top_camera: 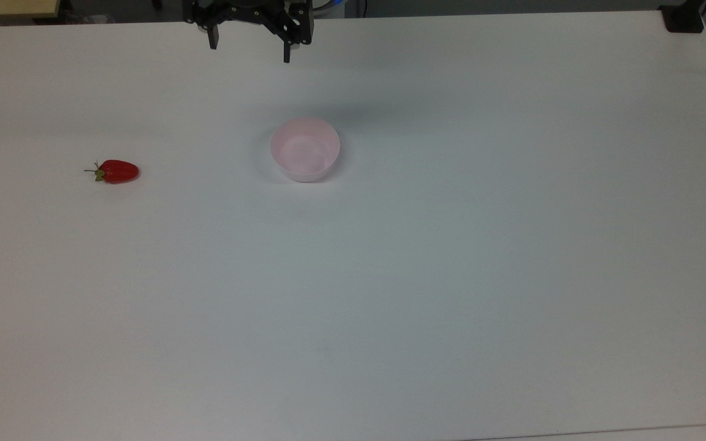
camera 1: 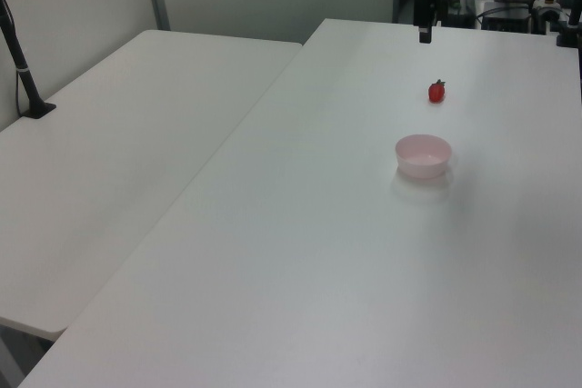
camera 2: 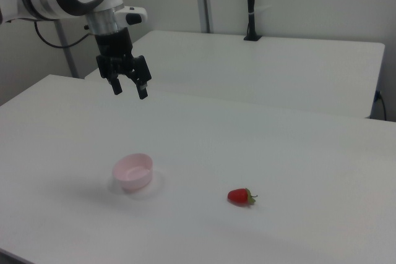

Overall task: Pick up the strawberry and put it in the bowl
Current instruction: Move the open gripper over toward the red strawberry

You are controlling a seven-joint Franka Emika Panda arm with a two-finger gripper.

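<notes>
Red strawberry [top_camera: 118,171] lies untouched at top view's left; pink bowl [top_camera: 304,149] at upper centre is empty. Gripper [top_camera: 249,50], fingers spread wide, hangs at the top edge. Every step is left.

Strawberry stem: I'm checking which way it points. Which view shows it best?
The top view: the strawberry lies side-on, its stem toward the top view's left. The right view shows a smaller stem; in the left view it is barely visible.
</notes>
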